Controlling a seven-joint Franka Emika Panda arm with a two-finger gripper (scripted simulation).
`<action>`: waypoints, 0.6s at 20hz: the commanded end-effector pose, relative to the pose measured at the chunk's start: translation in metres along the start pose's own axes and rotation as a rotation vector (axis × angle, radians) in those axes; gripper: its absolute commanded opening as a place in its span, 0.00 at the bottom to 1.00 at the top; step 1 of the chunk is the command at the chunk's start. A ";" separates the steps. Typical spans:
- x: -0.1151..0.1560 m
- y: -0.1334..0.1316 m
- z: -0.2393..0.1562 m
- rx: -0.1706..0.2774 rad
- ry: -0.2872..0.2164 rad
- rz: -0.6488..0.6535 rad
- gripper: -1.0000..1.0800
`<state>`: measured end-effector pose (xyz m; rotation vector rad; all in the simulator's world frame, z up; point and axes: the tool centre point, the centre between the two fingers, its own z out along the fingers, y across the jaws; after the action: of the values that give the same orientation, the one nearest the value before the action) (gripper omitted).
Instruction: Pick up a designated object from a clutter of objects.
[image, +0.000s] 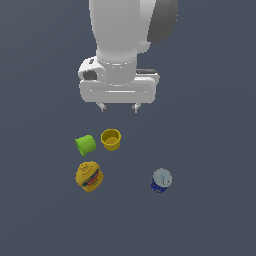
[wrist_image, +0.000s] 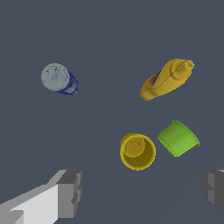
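Note:
The blue can (image: 160, 180) with a silvery-white top stands upright on the floor at the exterior view's right; it also shows in the wrist view (wrist_image: 60, 79). My gripper (image: 119, 107) is open and empty, hanging above the floor behind the clutter, well apart from the can. In the wrist view its two fingers (wrist_image: 70, 192) stand wide apart around nothing. The yellow cup (image: 111, 139) stands upright, closest to the gripper. The green cup (image: 85, 144) lies on its side beside it. The yellow bottle (image: 89, 176) with a red label stands upright in front of them.
The yellow cup (wrist_image: 137, 151), green cup (wrist_image: 178, 138) and yellow bottle (wrist_image: 167, 80) group together, apart from the can. Dark grey floor (image: 210, 215) spreads around all items.

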<state>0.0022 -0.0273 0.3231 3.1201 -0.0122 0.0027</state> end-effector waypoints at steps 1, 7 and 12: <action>0.000 0.000 0.000 0.000 0.000 0.000 0.96; 0.001 -0.002 -0.005 -0.014 0.013 -0.038 0.96; 0.002 -0.004 -0.007 -0.024 0.022 -0.066 0.96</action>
<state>0.0039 -0.0236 0.3301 3.0969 0.0811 0.0334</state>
